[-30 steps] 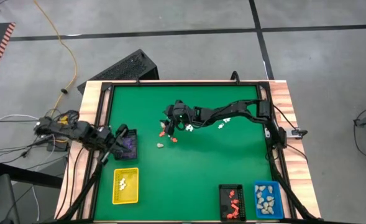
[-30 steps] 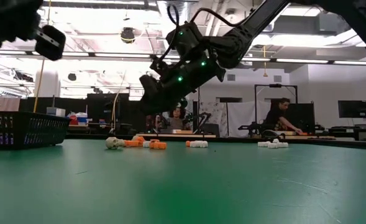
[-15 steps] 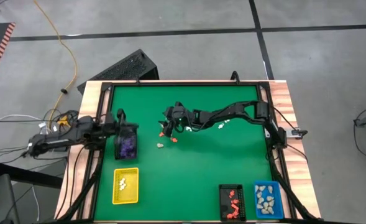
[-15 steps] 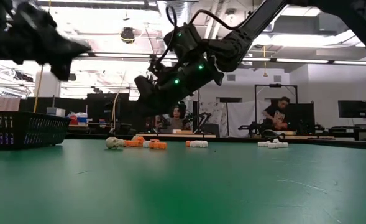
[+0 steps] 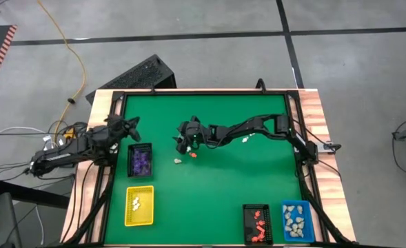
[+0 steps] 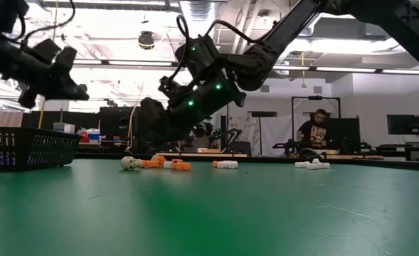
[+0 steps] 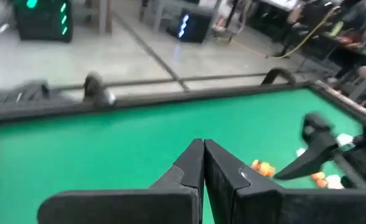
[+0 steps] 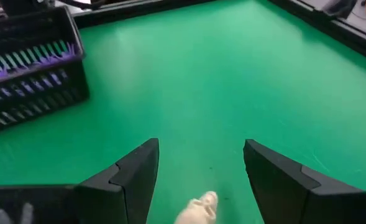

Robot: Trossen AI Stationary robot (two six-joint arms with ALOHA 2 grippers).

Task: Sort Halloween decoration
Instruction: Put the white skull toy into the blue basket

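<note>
I have the right gripper [image 5: 183, 145] near the middle of the green table [image 5: 223, 186], fingers spread wide and empty. A cream-beige figurine [image 8: 198, 210] lies on the mat just below and between its fingers [image 8: 133, 177]; in the low view the same skull-like piece [image 6: 130, 163] sits beside orange ones [image 6: 181, 166].

My left gripper [image 7: 202, 163] hovers at the table's left edge, just beyond the black tray holding purple pieces [image 5: 140, 160], its fingers pressed together with nothing in them.

I count four trays: that one, a yellow tray [image 5: 138, 205] with white pieces, a second black tray [image 5: 258, 224] with orange-red pieces, and a blue tray [image 5: 296, 220] with beige pieces. The loose figurines are too small for me to count surely.
</note>
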